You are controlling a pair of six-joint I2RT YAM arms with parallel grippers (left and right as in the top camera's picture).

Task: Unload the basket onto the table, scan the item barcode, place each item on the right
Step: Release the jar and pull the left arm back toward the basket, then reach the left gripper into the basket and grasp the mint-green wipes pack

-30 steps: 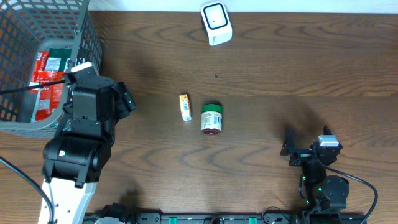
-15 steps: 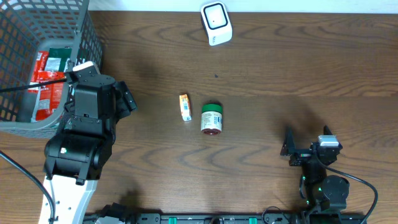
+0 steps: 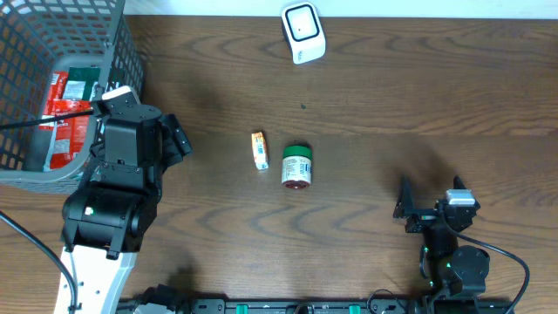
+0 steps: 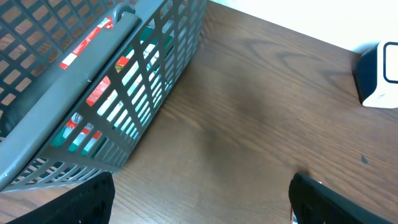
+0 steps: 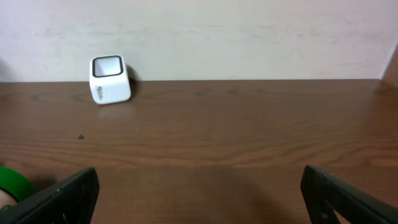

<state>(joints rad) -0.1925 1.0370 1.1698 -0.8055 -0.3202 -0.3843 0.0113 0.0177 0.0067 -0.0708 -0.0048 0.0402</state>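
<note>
In the overhead view almost nothing has changed over the last second: the left arm has stayed still at the left of the frame, and the left gripper [image 3: 174, 139] hangs spread and empty beside the grey basket [image 3: 17, 105] in the upper left. The small orange box [image 3: 259, 150] and the green-capped jar [image 3: 296, 167] lie side by side, untouched, at mid-frame, well below the white scanner [image 3: 302, 32] at the top edge. The right gripper [image 3: 430, 194] sits spread wide at lower right. In the left wrist view the open fingers frame bare wood, with the basket at left and the scanner at the right edge. In the right wrist view the parted fingers hold nothing, and the jar peeks in at lower left. Judging from this, no pickup has begun.
</note>
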